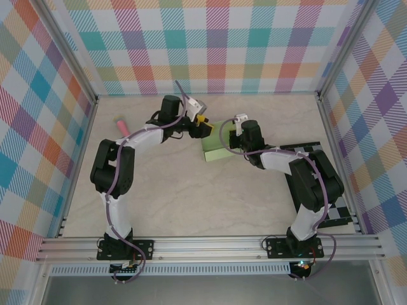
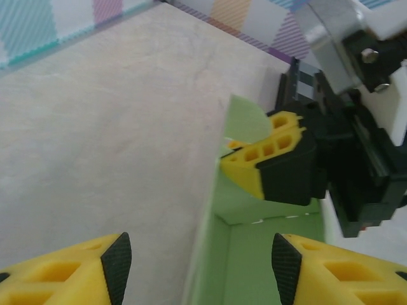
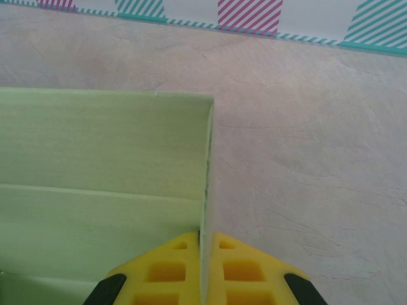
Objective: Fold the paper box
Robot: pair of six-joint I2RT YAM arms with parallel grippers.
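Task is judged partly done. The paper box [image 1: 216,151] is not a flat sheet: in the wrist views a floor and upright walls are seen, with creases already set. In the left wrist view a rounded flap is seen standing loose at the far end, not tucked in. The remaining flaps are judged left to be raised and locked. Whether the near side is closed cannot be told.

The box is placed on the worktop [image 1: 191,197], a little right of centre, between the two end effectors.

The right arm is bent in from the right side, elbow raised. The right end effector [image 3: 205,270] is closed on a thin upright wall of the box, and the card edge is pinched between the yellow fingertips [image 3: 241,270]. The same pinch is seen from the left wrist.

The left arm is stretched across from the left, forearm aimed at the box. The left end effector [image 2: 202,264] is held with its jaws apart, one either side of an upright wall edge. Both black pads [image 2: 117,260] are seen clear of the card, so nothing is gripped.

A pink stick [image 1: 121,125] is left well apart at the left. A checkered board [image 1: 337,213] lies at the right edge.
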